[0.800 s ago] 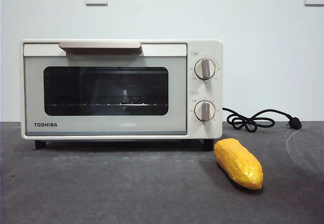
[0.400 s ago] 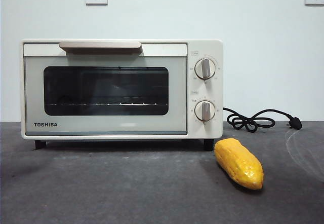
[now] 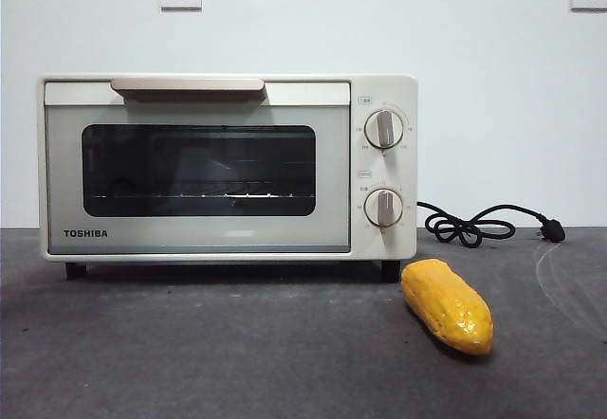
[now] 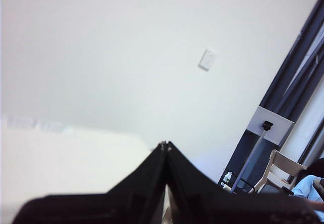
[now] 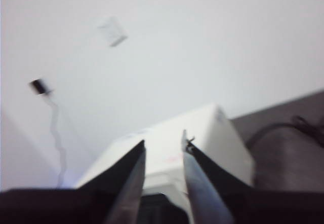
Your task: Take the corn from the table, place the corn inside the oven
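Above the oven, seen from its own wrist camera, the right gripper hangs with its two black jaws a narrow way apart and nothing between them; the oven's cream top lies just beyond the tips, and a strip of the table with a dark loop of the cord shows to one side. The left gripper has its jaws pressed tip to tip, empty, aimed past the oven's pale blurred top at the wall and a wall socket; no other task thing shows near it.

In the front view neither arm appears. The corn lies on the table in front of the oven's right foot, just off its knob corner and apart from it. Its long axis runs slantwise, one tapered end toward the oven, the other nearer the camera and further right. The right gripper looks the nearer of the two, so the pick probably falls to it: down and forward off the oven top, jaws across the cob's width. The door is closed.

Readable writing: "TOSHIBA" low on the door's left. The small marks by the two knobs are too fine to read.
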Controlling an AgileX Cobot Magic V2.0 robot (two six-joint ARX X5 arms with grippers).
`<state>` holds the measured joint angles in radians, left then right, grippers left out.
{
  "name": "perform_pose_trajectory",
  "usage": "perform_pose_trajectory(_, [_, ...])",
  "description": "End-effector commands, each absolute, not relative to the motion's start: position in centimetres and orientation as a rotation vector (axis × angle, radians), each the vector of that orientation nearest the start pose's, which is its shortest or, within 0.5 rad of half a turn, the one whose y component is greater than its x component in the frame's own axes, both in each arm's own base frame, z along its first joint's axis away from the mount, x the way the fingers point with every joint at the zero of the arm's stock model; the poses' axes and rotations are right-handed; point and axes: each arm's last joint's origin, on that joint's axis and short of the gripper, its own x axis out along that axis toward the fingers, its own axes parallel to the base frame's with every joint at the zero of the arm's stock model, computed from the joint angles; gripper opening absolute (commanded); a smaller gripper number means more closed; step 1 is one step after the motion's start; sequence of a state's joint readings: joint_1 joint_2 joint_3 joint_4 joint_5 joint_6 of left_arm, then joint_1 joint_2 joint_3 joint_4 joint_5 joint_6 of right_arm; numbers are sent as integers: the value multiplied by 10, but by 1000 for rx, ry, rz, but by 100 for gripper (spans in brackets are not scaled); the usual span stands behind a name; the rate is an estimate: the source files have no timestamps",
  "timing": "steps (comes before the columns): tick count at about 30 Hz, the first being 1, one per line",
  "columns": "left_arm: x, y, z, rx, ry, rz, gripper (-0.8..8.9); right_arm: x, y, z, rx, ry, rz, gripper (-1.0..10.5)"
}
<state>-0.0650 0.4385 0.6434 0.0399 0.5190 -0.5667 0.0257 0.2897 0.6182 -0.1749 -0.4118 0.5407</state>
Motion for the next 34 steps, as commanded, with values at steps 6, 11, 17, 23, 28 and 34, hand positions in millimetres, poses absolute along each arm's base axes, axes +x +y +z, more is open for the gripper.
perform_pose_trajectory(6, [106,-25,424,-351,-48,-744,-4,98,19,393,439,98,605,377])
perform_pose_trajectory(11, [119,-27,450,-314,29,-800,-4,123,23,411,378,249,618,453])
perform_pose_trajectory(17, [133,-33,461,-304,109,-838,-3,155,44,403,295,455,605,510])
perform_pose_trajectory(23, [144,-42,455,-295,165,-882,-4,184,88,367,126,692,474,511])
perform_pose_trajectory(28, [151,-47,448,-286,216,-895,-4,201,125,336,-16,836,420,511])
perform_pose_trajectory(34, [155,-50,443,-274,251,-902,-3,219,155,299,-137,982,382,510])
